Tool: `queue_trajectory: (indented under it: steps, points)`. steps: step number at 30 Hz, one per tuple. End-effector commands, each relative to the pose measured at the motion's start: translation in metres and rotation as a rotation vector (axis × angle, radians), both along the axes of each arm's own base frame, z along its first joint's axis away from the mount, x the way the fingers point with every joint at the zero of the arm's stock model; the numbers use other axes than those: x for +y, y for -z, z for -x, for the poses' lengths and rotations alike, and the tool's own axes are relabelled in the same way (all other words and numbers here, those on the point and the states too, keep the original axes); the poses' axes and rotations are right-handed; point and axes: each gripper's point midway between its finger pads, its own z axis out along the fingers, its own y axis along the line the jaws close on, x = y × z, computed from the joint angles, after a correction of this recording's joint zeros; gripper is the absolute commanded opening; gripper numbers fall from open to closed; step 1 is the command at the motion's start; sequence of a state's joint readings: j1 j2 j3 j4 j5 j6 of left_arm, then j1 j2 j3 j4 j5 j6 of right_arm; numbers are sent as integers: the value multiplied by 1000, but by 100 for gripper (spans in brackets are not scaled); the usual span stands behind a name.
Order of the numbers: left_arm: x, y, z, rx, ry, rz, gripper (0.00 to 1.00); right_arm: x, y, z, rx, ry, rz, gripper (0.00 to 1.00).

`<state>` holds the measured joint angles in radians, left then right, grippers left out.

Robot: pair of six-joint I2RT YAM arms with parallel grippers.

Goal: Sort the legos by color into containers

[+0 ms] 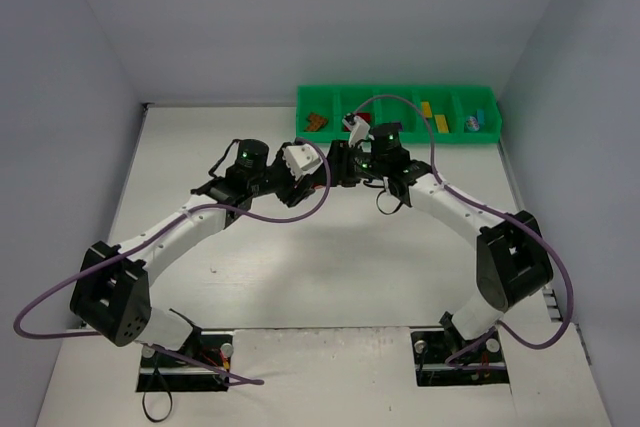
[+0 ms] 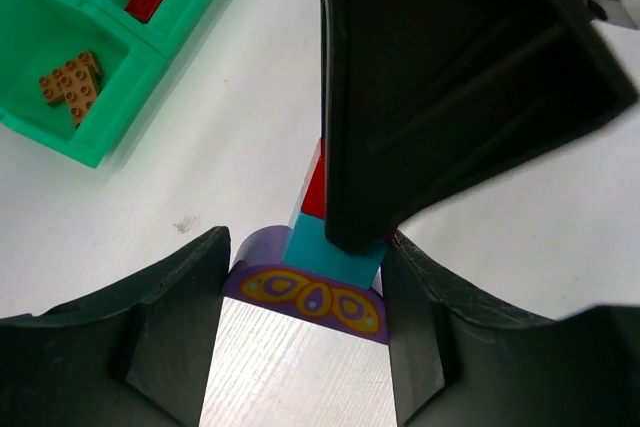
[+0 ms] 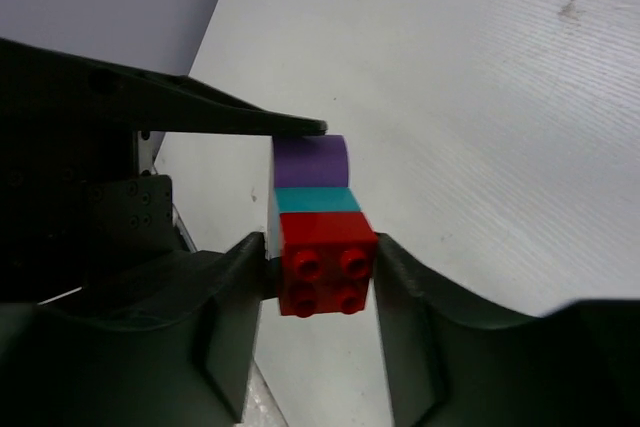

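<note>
Left wrist view: a stack (image 2: 330, 252) of three bricks is held between both claws, above the surface (image 2: 240, 147) and just short of the green tray (image 2: 105, 137). The purple brick (image 2: 310, 297) at one end is pinched by the left claw (image 2: 305, 282), half closed on its sides; the red brick (image 3: 325, 267) at the other end is gripped by the right claw (image 3: 320, 257), likewise part closed. A blue brick (image 3: 315, 200) is sandwiched between. If the ends are pulled apart, the blue one may be left on the wrong colour; a brick could be twisted out and dropped by a skewed pull.
</note>
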<state>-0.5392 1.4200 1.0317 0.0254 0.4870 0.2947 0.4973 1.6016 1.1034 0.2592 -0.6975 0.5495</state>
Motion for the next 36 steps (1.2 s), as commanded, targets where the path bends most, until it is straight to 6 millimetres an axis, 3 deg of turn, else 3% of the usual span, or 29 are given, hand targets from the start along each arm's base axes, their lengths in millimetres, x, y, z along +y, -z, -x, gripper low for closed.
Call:
queue_trajectory:
  steps: [1, 3, 4, 6, 10, 19, 28, 32, 34, 35, 36]
  points:
    - [-6, -38, -8, -107, 2, 78, 19, 5, -25, -10, -93, 3, -47, 38]
    - [-5, -38, -7, -104, 1, 78, 19, 5, -22, -10, -90, 1, -43, 26]
    - [-6, -38, -7, -104, 3, 78, 19, 5, -22, -10, -91, 0, -41, 14]
    - [-4, -34, -8, -96, -1, 72, 19, 3, -20, -13, -100, 11, -27, 1]
    - [-1, -20, -7, -52, -5, 66, 19, -4, -27, -16, -125, 17, -21, 0]
    - [21, 16, -7, 83, -74, 35, 15, -42, -45, -34, -173, 78, 30, 0]
    - [22, 20, -10, 109, -99, 39, 15, -67, -59, -60, -244, 150, 70, 0]
    - [21, 6, -13, 103, -125, 77, 15, -84, -49, -95, -331, 238, 210, 0]
    - [20, -6, -15, 99, -150, 118, 15, -98, -45, -124, -386, 327, 308, 0]
    - [20, -15, -15, 89, -162, 145, 15, -101, -31, -136, -382, 346, 349, 0]
    - [19, -20, -15, 90, -173, 172, 15, -108, -40, -153, -435, 390, 394, 0]
